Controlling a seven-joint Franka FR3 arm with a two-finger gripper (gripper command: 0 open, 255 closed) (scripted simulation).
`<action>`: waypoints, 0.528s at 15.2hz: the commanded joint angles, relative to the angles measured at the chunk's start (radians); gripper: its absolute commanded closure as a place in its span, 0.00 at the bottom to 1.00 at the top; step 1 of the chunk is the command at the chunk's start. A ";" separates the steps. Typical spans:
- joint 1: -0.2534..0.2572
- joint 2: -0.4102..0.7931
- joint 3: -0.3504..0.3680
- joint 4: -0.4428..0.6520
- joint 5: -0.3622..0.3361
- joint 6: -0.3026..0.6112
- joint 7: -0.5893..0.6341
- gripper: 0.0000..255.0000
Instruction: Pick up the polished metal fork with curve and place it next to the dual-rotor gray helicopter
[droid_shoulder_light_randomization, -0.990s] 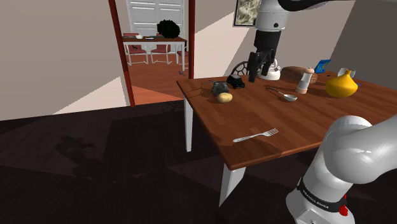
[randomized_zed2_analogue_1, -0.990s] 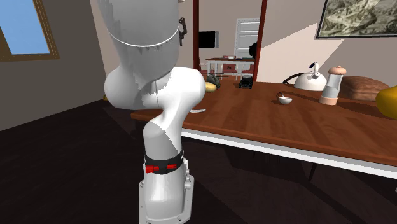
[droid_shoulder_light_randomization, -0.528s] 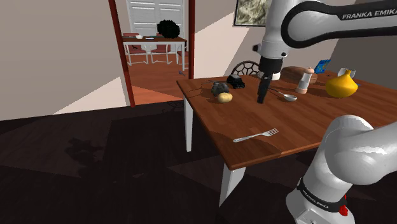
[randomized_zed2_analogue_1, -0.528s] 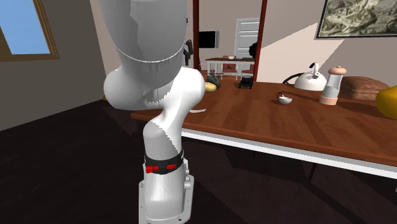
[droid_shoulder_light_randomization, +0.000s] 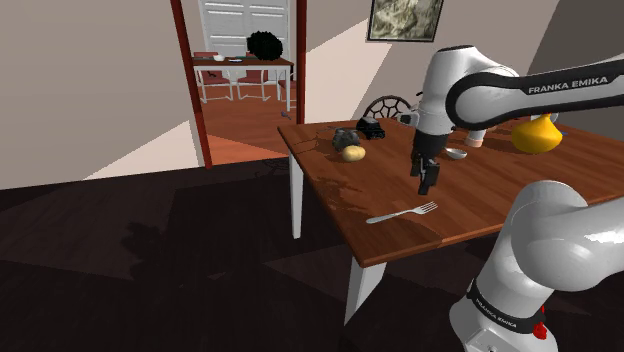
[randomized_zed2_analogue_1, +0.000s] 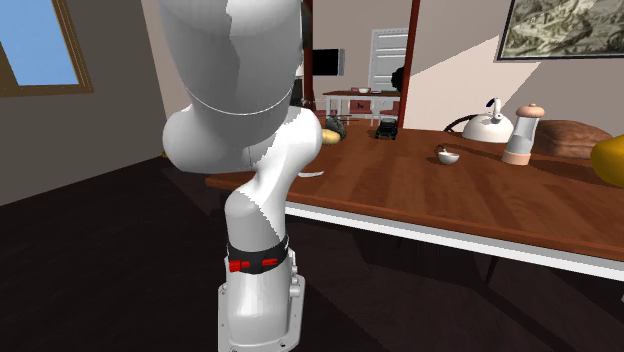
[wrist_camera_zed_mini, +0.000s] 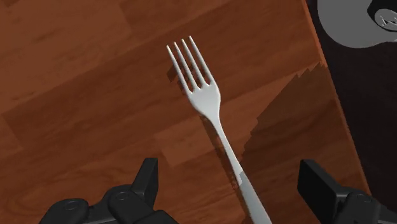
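1. The table (droid_shoulder_light_randomization: 480, 215) carries the fork (wrist_camera_zed_mini: 202, 95) near its edge.
2. My arm (droid_shoulder_light_randomization: 440, 100) has swung down towards the fork.
3. My gripper (wrist_camera_zed_mini: 232, 179) now hangs over the fork's handle, fingers spread wide, touching nothing.
4. The fork lies flat, unmoved.

A brown wooden counter (droid_shoulder_light_randomization: 380, 185) with white legs is spread beneath the claw (droid_shoulder_light_randomization: 424, 180). Beyond the claw, a red-framed doorway (droid_shoulder_light_randomization: 190, 90) is set in a beige wall (droid_shoulder_light_randomization: 90, 90), with a framed picture (droid_shoulder_light_randomization: 405, 18) hung near it. A dark floor (droid_shoulder_light_randomization: 150, 280) is laid below the counter.
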 joint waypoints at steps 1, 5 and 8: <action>-0.003 0.001 -0.058 -0.052 -0.057 0.053 -0.100 0.00; -0.015 0.034 -0.137 -0.106 -0.135 0.138 -0.206 0.00; -0.022 0.064 -0.159 -0.132 -0.158 0.193 -0.203 0.00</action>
